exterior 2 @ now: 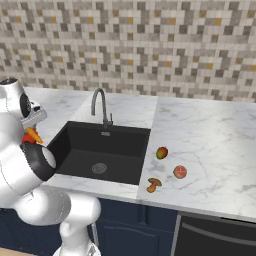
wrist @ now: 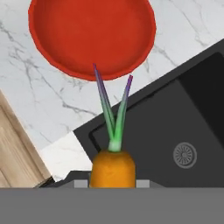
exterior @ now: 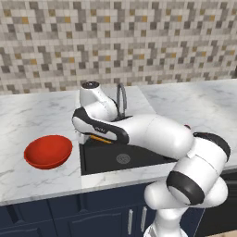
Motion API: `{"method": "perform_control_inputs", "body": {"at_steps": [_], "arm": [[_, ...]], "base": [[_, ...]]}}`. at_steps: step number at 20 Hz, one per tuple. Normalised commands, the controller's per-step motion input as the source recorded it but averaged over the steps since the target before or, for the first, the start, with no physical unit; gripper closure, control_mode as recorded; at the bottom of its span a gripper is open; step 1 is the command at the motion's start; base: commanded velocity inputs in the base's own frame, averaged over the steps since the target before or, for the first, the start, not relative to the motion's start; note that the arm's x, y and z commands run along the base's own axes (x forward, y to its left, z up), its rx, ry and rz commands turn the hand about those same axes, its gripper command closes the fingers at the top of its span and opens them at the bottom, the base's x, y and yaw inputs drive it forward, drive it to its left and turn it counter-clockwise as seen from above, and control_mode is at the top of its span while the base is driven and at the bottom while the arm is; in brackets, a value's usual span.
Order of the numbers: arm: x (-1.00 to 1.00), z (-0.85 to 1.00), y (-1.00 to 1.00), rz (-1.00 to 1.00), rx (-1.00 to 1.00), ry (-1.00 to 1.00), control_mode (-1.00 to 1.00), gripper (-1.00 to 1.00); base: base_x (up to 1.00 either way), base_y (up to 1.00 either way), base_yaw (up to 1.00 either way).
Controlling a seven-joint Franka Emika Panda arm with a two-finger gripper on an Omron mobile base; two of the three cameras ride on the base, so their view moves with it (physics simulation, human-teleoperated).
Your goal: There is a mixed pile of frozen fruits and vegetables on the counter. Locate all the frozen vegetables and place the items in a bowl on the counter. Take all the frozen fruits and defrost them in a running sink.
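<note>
Marble bench [exterior: 41,115] is crossed; a stiff, light, slippery carrot [wrist: 112,168] is clamped at its thick end by the tool [wrist: 112,183], near the bowl [wrist: 43,26].

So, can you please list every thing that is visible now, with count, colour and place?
bowl: one, glossy red, on the counter left of the sink.
carrot: one, orange with green top, held in the end effector above the sink's left edge.
sink: one, black basin with round metal drain, set in the counter.
tap: one, curved grey, behind the sink.
counter: one, white marble with grey veins.
produce pieces: three on the counter right of the sink, red-green, reddish-pink, brown-orange.
end effector: one, shut on the carrot.
</note>
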Motion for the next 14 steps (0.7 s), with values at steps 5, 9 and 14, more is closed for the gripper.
{"method": "perform_control_inputs", "body": {"at_steps": [5, 9, 14], "arm": [[0.22, 0.00, 0.59, 0.00, 0.00, 0.00, -1.00, 1.00], [0.28, 0.00, 0.60, 0.00, 0.00, 0.00, -1.00, 1.00], [0.33, -0.14, 0.55, 0.00, 0.00, 0.00, -1.00, 1.00]], "base": [[0.00, 0.00, 0.00], [0.00, 0.00, 0.00], [0.00, 0.00, 0.00]]}}
